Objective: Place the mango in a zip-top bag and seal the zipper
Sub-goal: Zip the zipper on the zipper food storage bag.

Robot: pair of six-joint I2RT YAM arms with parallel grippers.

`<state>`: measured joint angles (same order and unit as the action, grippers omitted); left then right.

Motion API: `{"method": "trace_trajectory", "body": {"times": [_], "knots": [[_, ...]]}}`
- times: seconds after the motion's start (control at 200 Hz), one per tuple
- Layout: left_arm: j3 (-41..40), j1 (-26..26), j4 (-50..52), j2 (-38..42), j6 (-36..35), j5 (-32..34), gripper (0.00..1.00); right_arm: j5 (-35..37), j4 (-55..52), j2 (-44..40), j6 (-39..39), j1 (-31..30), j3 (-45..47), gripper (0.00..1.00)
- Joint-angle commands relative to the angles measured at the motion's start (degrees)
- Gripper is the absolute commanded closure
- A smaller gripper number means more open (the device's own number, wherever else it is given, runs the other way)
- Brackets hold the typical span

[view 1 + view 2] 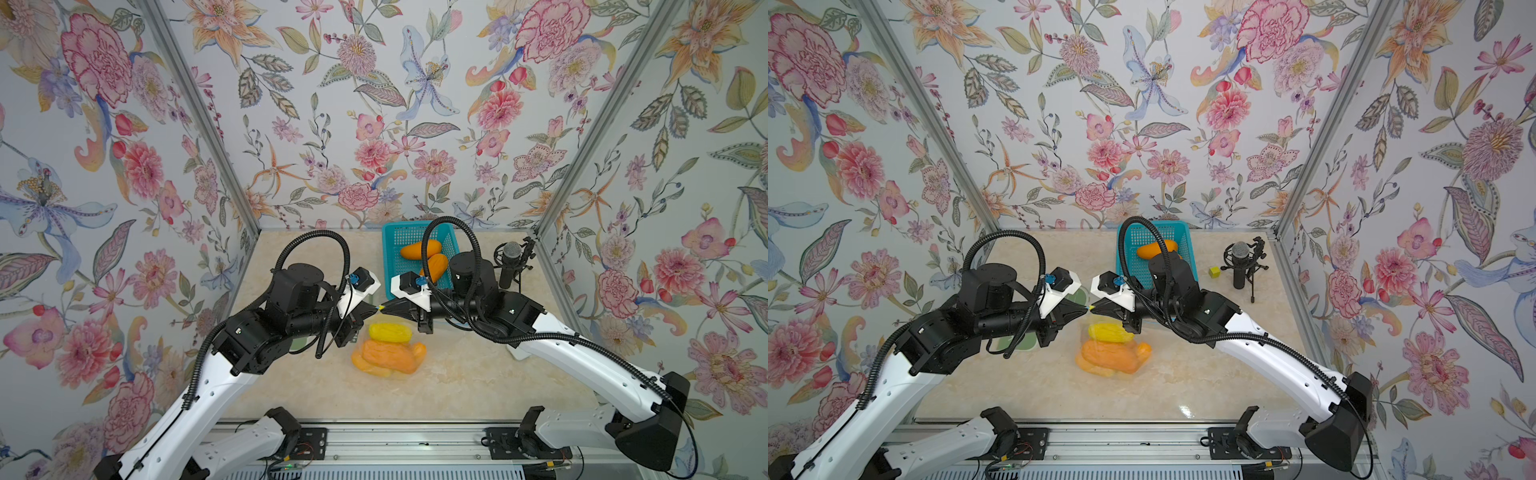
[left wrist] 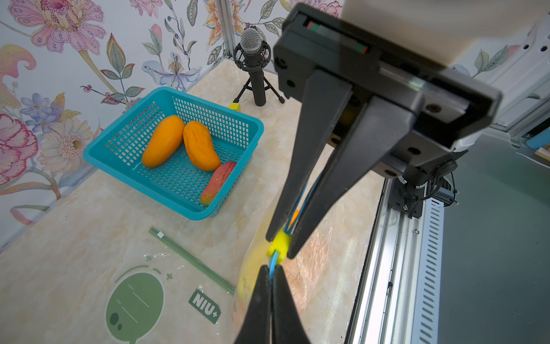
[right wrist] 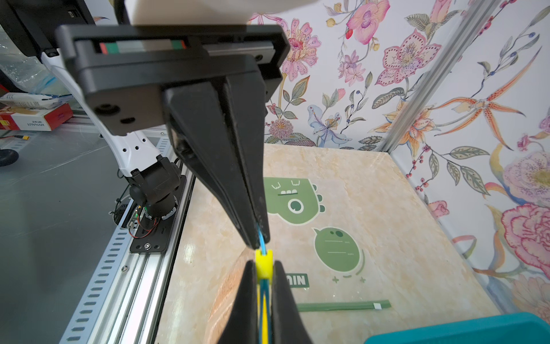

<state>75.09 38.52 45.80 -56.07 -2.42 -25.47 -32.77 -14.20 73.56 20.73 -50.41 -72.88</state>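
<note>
Aluminium rail (image 1: 395,442), marble tabletop (image 1: 457,386), floral walls (image 1: 374,104), left fingers (image 2: 257,303) pinching zipper (image 2: 272,262), right fingers (image 3: 241,297) clenching yellow slider (image 3: 263,263)

Clear zip-top bag (image 1: 1113,349) mid-table, orange and yellow mangoes (image 1: 388,359) inside, yellow slider (image 2: 278,245) on blue zipper (image 2: 273,263)

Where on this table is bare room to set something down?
Bare: the table strip between the mango bag and the front rail; the back left corner beside the teal basket. Crowded: back right, around basket, yellow cube and microphone.
</note>
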Motion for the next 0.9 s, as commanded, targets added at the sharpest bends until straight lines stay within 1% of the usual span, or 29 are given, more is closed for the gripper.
{"method": "trace_trajectory", "body": {"times": [0.0, 0.095, 0.275, 0.53, 0.896], "knots": [[2.2, -0.9, 0.5, 1.1, -1.2, 2.9, 1.00, -0.8, -0.1, -3.0, -0.6, 1.2, 1.2, 0.96], [2.2, -0.9, 0.6, 1.0, -1.1, 3.1, 1.00, -0.7, -0.9, -3.4, -0.5, 1.4, 1.4, 0.94], [2.4, -1.0, 0.1, 1.3, -0.9, 4.5, 1.00, 0.8, -3.6, -5.1, 0.5, 1.8, 1.8, 0.94], [2.4, -1.0, -0.7, 1.9, -0.8, 7.4, 1.00, 3.0, -4.8, -8.2, -0.1, 2.4, 4.3, 0.94], [1.9, -1.0, -2.6, 4.1, 0.2, 15.5, 1.00, 7.0, -7.1, -13.5, -1.0, 3.4, 8.0, 0.94]]}}
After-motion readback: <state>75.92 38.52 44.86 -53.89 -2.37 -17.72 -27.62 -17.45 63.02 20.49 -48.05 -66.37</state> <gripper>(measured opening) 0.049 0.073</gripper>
